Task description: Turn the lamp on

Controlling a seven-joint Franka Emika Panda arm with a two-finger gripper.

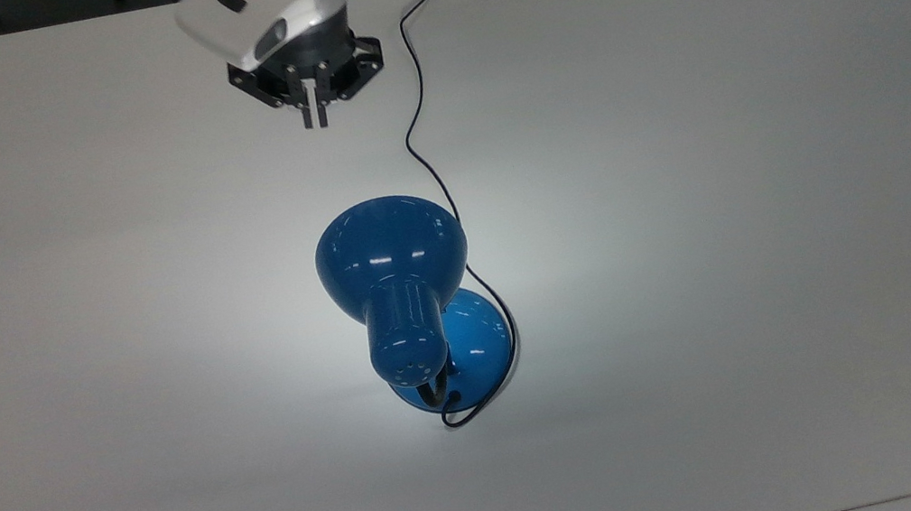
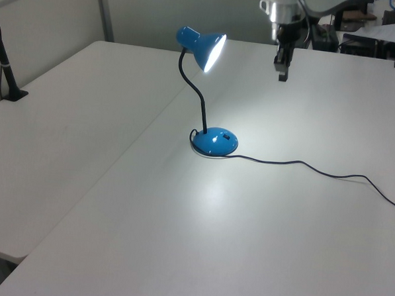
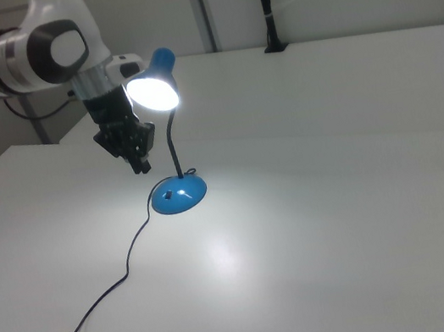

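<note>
One glossy blue dome-shaded lamp [image 1: 391, 252] glows on the matte white table [image 1: 782, 240]; end effector [image 1: 315, 118] fingers slightly apart.

This looks like a robotics lab or a test room in an office building. A white industrial robot arm [image 3: 38, 48] reaches over a broad, plain white counter [image 1: 738, 247], and a second such counter [image 2: 60, 114] stands pushed against it, with a seam between them in the left view. Black clamp posts [image 2: 4, 65] are fixed at counter edges; another post [image 3: 265, 4] rises at the far edge in the right view. Grey partition walls with metal uprights [image 3: 198, 7] close off the space. Beyond the counter, the left view shows cluttered desks with equipment [image 2: 362, 37].
</note>
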